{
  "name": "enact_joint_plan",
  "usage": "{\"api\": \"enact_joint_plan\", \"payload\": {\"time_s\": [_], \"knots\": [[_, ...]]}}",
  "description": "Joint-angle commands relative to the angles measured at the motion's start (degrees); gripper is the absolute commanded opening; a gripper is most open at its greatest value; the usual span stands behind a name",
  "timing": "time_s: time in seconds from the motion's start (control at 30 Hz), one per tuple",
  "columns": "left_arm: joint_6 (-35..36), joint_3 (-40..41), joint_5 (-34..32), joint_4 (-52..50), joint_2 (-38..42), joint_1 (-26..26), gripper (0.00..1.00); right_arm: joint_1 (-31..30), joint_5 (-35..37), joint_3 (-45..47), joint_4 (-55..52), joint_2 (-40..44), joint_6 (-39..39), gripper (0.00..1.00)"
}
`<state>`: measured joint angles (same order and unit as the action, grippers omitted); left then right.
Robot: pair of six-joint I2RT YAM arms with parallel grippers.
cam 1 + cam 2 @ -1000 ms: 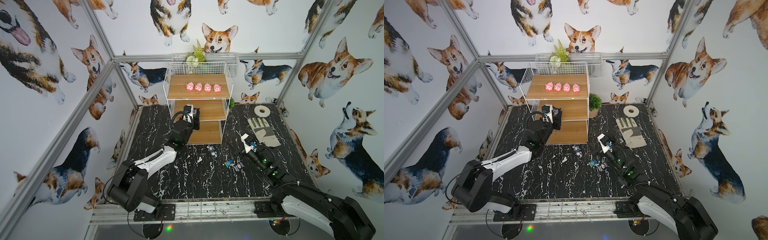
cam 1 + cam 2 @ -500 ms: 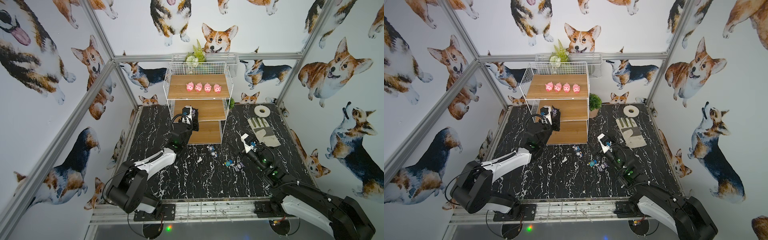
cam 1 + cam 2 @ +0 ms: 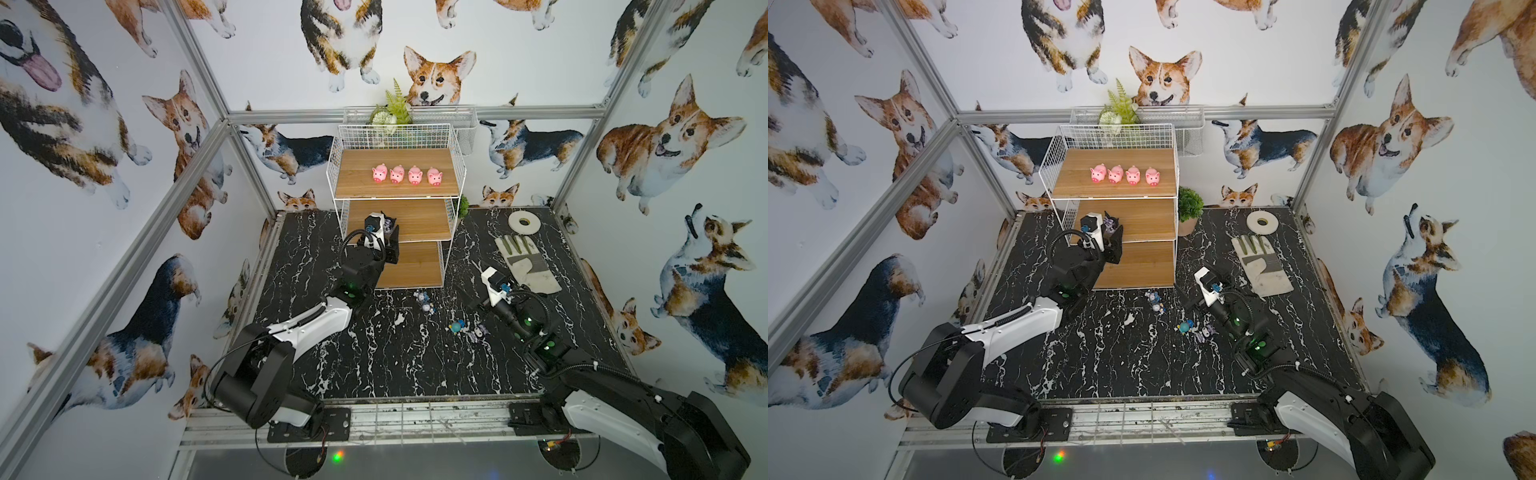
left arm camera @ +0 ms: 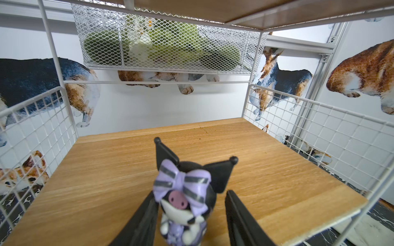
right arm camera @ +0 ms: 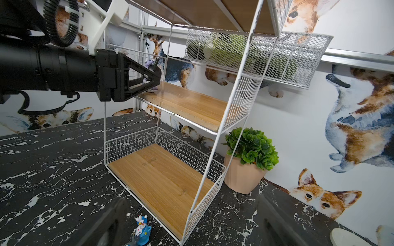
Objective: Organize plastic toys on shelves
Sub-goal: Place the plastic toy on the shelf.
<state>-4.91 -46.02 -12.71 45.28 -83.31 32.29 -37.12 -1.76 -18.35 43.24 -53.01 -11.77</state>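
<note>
Several pink pigs (image 3: 407,174) stand in a row on the top shelf (image 3: 357,187). A black-and-purple pointy-eared figure (image 4: 185,198) stands upright at the front of the middle shelf (image 4: 266,170), between the fingers of my left gripper (image 4: 190,192). One finger (image 4: 147,210) touches its side and the other stands clear of it, so the gripper is open. My right gripper (image 5: 191,204) hangs wide open and empty over the table, near a blue-grey figure (image 5: 141,230). Another black-and-purple figure (image 3: 478,332) and small blue-grey ones (image 3: 426,301) lie on the table. The bottom shelf (image 5: 162,176) is bare.
A work glove (image 3: 525,262) and a tape roll (image 3: 523,222) lie at the back right. A potted plant (image 5: 249,161) stands against the rack's right side. A wire basket (image 3: 465,124) with a fern hangs behind the rack. White mesh walls enclose each shelf's sides.
My left gripper's jaws have widened around the black-and-purple figure, which now stands on the middle shelf. The right arm has not moved.
</note>
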Motion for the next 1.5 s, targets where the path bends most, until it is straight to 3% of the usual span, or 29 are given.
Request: {"api": "enact_joint_plan", "payload": {"time_s": [0.0,0.53,0.63,0.77,0.93,1.17,1.47], "knots": [[-0.43,0.71,-0.65,-1.33,0.49,-0.04,0.58,-0.05,-0.56,-0.05,2.18,-0.12,-0.18,0.98],[-2.15,2.82,1.57,-5.87,8.11,0.04,0.62,0.03,-1.50,-0.50,2.35,-1.94,0.09,0.99],[-3.66,2.58,3.51,-12.26,11.15,0.01,0.56,0.03,-1.37,-1.61,0.10,-1.92,0.51,0.99],[-4.36,-0.03,5.16,-27.04,15.83,-0.03,0.40,0.03,-3.14,-4.17,-4.44,-1.47,2.33,0.99],[-4.36,-5.18,4.24,-39.73,18.52,-0.04,0.31,0.21,-5.89,-9.58,-11.33,-3.20,8.28,0.99],[-2.96,-7.04,5.74,-39.12,16.45,-0.09,0.25,3.89,-11.62,-13.26,-13.23,-6.41,19.32,0.99],[-2.39,-9.04,5.67,-34.59,10.53,-0.12,0.21,4.96,-11.75,-11.59,-12.60,-5.53,18.21,0.99]]}}
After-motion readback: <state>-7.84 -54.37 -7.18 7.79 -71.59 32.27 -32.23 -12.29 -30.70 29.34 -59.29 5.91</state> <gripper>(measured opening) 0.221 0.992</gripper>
